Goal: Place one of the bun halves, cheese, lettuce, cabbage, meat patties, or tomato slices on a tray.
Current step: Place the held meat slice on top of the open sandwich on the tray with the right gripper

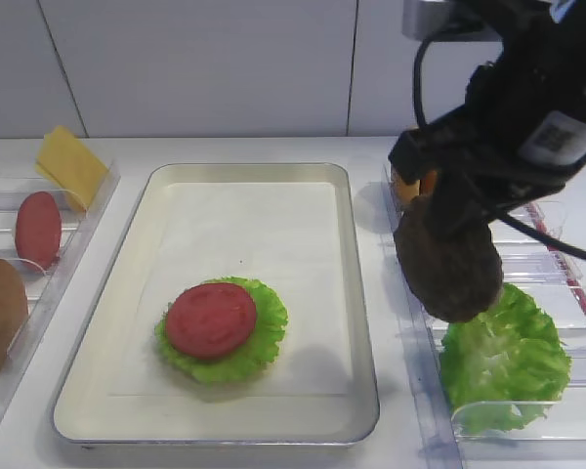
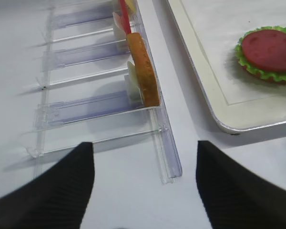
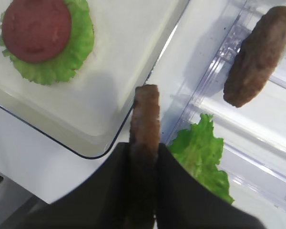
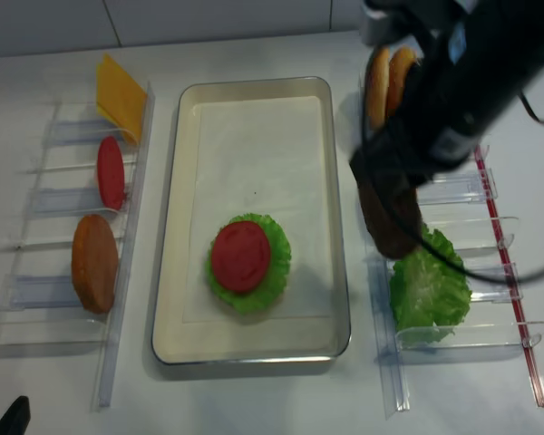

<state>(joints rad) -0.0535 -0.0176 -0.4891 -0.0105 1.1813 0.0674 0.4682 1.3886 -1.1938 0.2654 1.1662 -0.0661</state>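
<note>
My right gripper [image 3: 144, 148] is shut on a dark brown meat patty [image 3: 145, 119], which it holds on edge. In the high view the held patty [image 1: 447, 259] hangs above the right-hand rack, just right of the silver tray [image 1: 361, 293]. On the tray's paper lies a lettuce leaf [image 1: 264, 342] with a tomato slice [image 1: 210, 319] on top. A second patty [image 3: 260, 55] leans in the right rack. My left gripper [image 2: 144, 145] stands open over the bare table at the near end of the left rack, holding nothing.
The clear left rack [image 4: 45, 199] holds the cheese [image 4: 118, 86], a tomato slice [image 4: 110, 172] and a golden-brown patty. The right rack [image 4: 508, 263] holds two bun halves [image 4: 388, 77] and more lettuce [image 4: 426, 290].
</note>
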